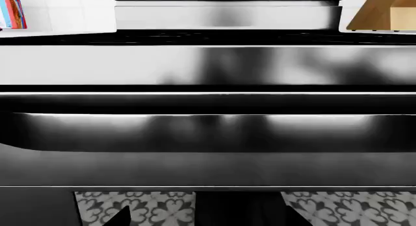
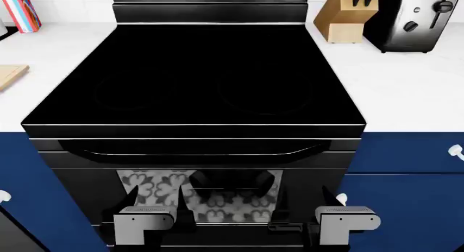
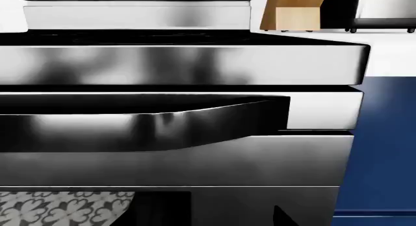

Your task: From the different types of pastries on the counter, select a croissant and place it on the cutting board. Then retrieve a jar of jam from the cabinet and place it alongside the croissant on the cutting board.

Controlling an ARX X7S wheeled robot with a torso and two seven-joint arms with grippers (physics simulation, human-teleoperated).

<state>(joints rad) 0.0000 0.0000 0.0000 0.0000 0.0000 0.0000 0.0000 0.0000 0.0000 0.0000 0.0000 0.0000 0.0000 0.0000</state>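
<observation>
Only a corner of the light wooden cutting board shows, at the head view's left edge on the white counter. The croissant, the other pastries and the jar of jam are out of view. Both arms hang low in front of the black oven door. My left gripper and right gripper are open and hold nothing. In the left wrist view the left gripper shows only dark finger tips spread wide. The right gripper looks the same in the right wrist view.
A black stove fills the middle, its oven handle facing me. A striped carton stands at the back left. A knife block and a toaster stand at the back right. Blue cabinet fronts with white knobs flank the stove.
</observation>
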